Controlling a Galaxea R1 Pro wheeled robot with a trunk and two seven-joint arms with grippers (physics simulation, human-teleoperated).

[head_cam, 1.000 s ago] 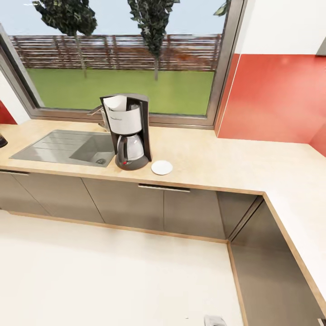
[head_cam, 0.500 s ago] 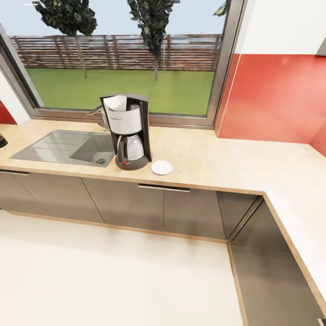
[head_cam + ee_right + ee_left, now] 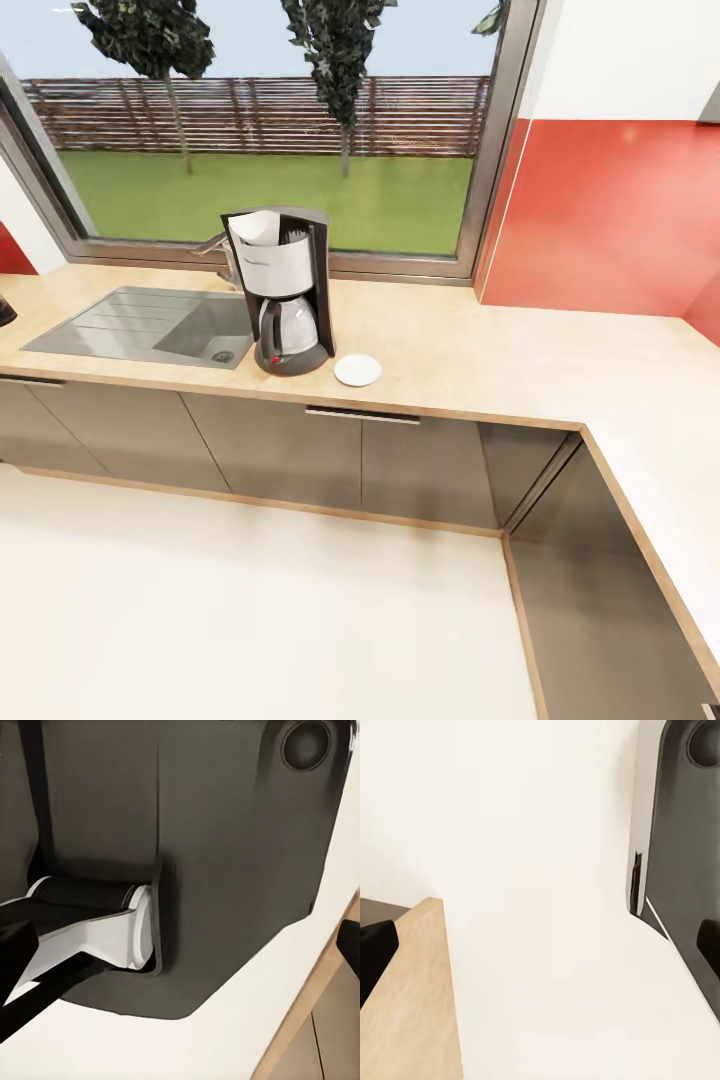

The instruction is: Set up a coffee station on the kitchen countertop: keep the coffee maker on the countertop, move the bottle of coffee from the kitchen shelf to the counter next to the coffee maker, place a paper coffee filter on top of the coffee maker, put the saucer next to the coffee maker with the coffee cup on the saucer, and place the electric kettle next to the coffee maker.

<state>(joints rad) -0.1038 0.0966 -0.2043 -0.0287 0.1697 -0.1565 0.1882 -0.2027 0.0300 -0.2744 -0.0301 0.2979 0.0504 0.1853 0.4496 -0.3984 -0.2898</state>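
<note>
The coffee maker (image 3: pixel 286 292) stands on the kitchen countertop (image 3: pixel 470 350) just right of the sink. A white paper coffee filter (image 3: pixel 254 227) sits in its open top. The saucer (image 3: pixel 357 370) lies flat and bare beside the machine's right side, near the counter's front edge. My left gripper (image 3: pixel 540 952) hangs open over pale floor, with dark fingertips (image 3: pixel 375 952) at the picture's sides. My right gripper (image 3: pixel 180 952) is open too, pointing at my own dark base (image 3: pixel 225 832). The bottle of coffee, coffee cup, kitchen shelf and electric kettle are out of view.
A steel sink (image 3: pixel 150 325) is set into the counter at the left. The worktop turns a corner at the right under a red wall panel (image 3: pixel 610 215). A small dark thing (image 3: pixel 4 312) is cut off by the left edge. Pale floor (image 3: pixel 260 610) lies before the grey cabinets.
A small grey piece at the bottom edge of the head view has dropped out of sight. The counter's things have not moved.
</note>
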